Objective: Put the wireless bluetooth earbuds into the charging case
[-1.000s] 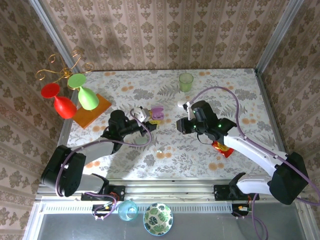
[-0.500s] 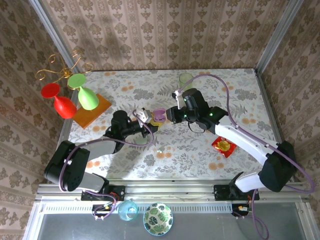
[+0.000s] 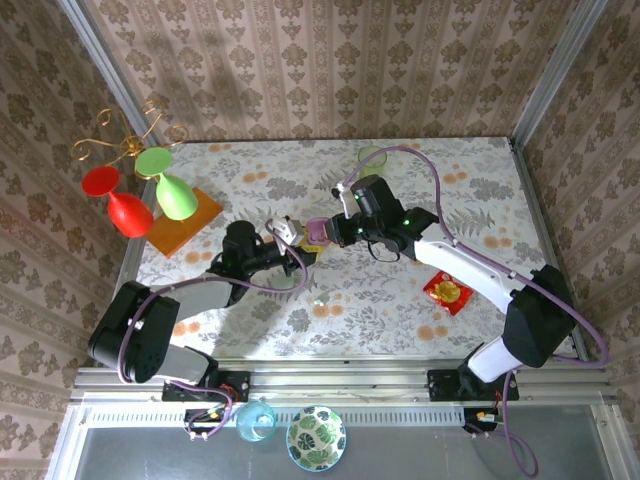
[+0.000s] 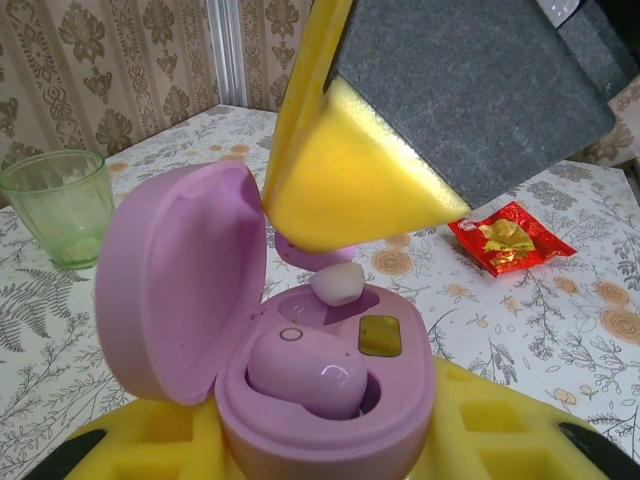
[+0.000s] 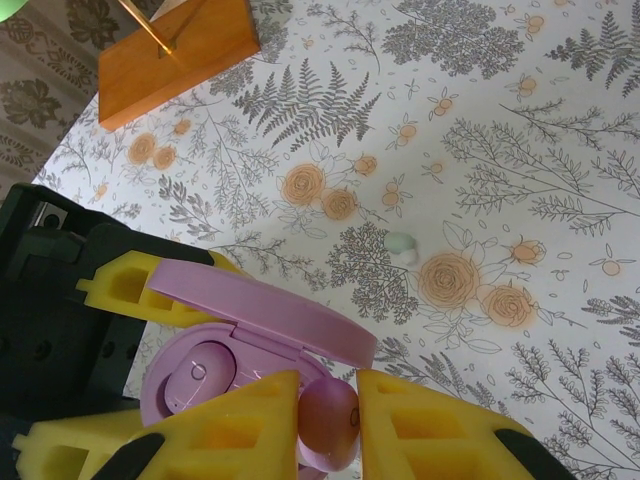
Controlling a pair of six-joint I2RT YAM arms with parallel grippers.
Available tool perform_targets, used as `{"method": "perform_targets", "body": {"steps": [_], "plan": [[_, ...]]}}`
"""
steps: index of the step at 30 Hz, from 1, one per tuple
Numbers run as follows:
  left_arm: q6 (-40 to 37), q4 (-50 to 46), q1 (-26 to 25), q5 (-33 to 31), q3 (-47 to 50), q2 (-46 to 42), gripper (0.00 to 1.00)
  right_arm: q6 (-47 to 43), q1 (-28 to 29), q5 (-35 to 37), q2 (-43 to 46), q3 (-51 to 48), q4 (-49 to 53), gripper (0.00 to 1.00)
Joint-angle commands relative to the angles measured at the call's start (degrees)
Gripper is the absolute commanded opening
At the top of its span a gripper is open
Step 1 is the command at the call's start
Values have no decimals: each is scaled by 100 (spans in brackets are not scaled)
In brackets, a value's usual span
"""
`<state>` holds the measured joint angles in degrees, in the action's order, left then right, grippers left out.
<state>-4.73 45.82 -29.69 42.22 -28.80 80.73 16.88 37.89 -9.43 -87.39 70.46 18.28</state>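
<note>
Left gripper (image 3: 287, 233) clamps the open purple charging case (image 4: 330, 432), 1 purple earbud (image 4: 305, 372) seated in its near socket. Right gripper (image 5: 329, 418) pinches a 2nd earbud (image 5: 328, 422) just above the far, empty socket. 1 second ago that gripper hung well right of the case; it has since moved over it.

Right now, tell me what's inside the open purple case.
One purple earbud sits in the near socket of the case. The right gripper holds a second earbud at the far socket, hiding most of that socket's floor.
</note>
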Motion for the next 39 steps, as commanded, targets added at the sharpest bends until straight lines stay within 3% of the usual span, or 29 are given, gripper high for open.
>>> {"method": "perform_targets", "body": {"steps": [1,22,30,36,39], "plan": [[34,50,-44,189,-151,-125,23,-198,65,20,-94,193,33,19],[43,27,-45,189,-223,-119,23,-561,289,90,-4,301,372,22],[43,39,-45,197,-214,-120,23,-454,308,5,32,275,355,29],[41,37,-41,185,-205,-119,23,-388,308,-164,65,269,252,30],[61,58,-41,190,-188,-134,23,-396,304,-160,60,274,287,24]]}}
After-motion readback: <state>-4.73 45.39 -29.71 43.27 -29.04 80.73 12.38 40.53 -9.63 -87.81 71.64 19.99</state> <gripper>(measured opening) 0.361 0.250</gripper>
